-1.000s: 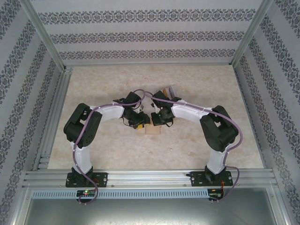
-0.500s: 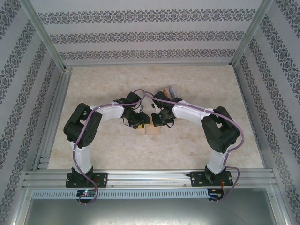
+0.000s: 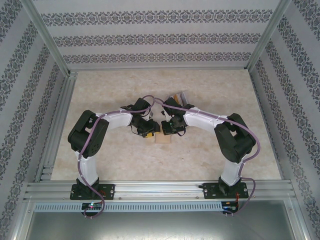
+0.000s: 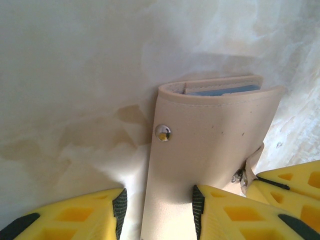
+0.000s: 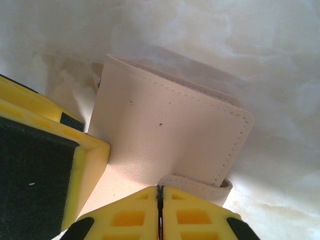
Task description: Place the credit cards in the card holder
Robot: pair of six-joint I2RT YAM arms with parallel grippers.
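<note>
So the right claw is nearly closed, just a small gap between the yellow fingers, and it looks pinched on the snap tab at the card holder's near corner. The tab curls out from right under the fingertips.

The left claw is about half spread and straddles the card holder along its near edge. One pad sits against the tan leather; the other has a sliver of space between it and the holder's side edge, so it's around the thing rather than clamping it, as far as I can tell. From the right wrist view one of the left claw's fingers sits right up against the holder's side.

The card holder itself lies folded on the counter, tan face up, with a little metal stud near one edge. At the holder's far edge the fold gapes a bit and there's a blue-grey strip inside. Can't tell if that's a card or just the lining.

From above, both claws meet over the holder roughly mid-counter. The credit cards look like a small striped cluster beyond the holder, just past the right arm's wrist, too small to make out properly.
</note>
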